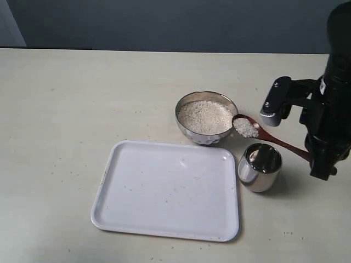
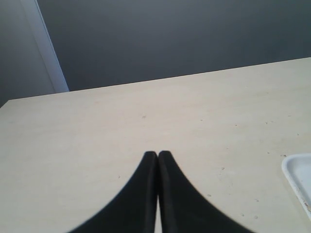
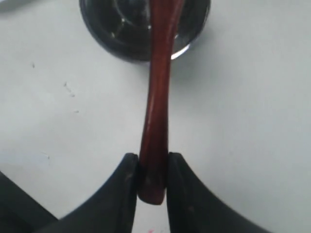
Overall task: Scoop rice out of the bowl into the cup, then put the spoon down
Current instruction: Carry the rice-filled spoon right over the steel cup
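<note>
The steel bowl (image 1: 207, 118) stands behind the tray, filled with rice (image 1: 204, 116). My right gripper (image 3: 151, 167) is shut on the end of the reddish-brown spoon's handle (image 3: 156, 111). The spoon (image 1: 263, 133) hangs in the air with its scoop heaped with rice (image 1: 245, 127), between the bowl's right rim and the cup. The steel cup (image 1: 260, 166) stands right of the tray; in the right wrist view the cup (image 3: 121, 24) lies under the handle. My left gripper (image 2: 158, 154) is shut on nothing, above bare table, and does not show in the exterior view.
A white rectangular tray (image 1: 167, 189) lies in front of the bowl; its corner (image 2: 299, 177) shows in the left wrist view. The beige table (image 1: 66, 109) stretches bare to the left. My right arm (image 1: 329, 104) rises at the right edge.
</note>
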Controlling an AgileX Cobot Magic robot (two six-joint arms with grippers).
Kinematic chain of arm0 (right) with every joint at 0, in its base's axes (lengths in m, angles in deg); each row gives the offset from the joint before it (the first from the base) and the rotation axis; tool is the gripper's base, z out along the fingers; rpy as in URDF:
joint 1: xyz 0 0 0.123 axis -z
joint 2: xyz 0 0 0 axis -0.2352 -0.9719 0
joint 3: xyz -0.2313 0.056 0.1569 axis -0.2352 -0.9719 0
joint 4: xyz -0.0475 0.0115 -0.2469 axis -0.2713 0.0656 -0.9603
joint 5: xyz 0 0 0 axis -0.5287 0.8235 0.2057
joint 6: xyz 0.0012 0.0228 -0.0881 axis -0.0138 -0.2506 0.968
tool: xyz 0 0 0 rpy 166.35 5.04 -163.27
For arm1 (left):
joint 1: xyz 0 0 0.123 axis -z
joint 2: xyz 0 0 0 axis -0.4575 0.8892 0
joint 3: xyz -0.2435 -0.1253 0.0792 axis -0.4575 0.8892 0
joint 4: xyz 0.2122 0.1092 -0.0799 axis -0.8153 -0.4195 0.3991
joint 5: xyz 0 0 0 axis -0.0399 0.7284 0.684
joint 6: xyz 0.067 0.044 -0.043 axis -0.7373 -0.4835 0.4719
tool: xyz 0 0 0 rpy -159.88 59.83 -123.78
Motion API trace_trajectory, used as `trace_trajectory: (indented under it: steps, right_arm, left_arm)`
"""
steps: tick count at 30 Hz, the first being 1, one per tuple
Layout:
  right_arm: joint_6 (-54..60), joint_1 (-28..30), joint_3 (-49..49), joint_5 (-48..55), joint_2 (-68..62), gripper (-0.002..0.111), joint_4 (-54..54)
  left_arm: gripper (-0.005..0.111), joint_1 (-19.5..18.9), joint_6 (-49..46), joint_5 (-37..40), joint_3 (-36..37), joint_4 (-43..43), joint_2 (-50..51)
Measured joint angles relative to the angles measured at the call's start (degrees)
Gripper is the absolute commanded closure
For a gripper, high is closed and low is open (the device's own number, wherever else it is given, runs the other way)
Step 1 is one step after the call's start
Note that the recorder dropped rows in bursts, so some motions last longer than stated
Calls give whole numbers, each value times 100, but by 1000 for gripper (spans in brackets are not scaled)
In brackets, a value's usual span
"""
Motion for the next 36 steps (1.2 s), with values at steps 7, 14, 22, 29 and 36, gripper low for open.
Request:
trace_trajectory:
  steps: [7, 14, 22, 29, 36]
  right_arm:
    - [-59, 253, -795, 25, 747, 108, 0]
    - [-59, 253, -1036, 36, 760, 108, -288]
    - [-86, 253, -1036, -473, 760, 108, -477]
    - [-262, 253, -1036, -754, 488, 108, -907]
    - [-377, 253, -1036, -991, 402, 108, -1003]
  left_arm:
    - [106, 0, 0, 0, 0, 0, 0]
    - [106, 0, 0, 0, 0, 0, 0]
    - [106, 0, 0, 0, 0, 0, 0]
    - [106, 0, 0, 0, 0, 0, 0]
    - [106, 0, 0, 0, 0, 0, 0]
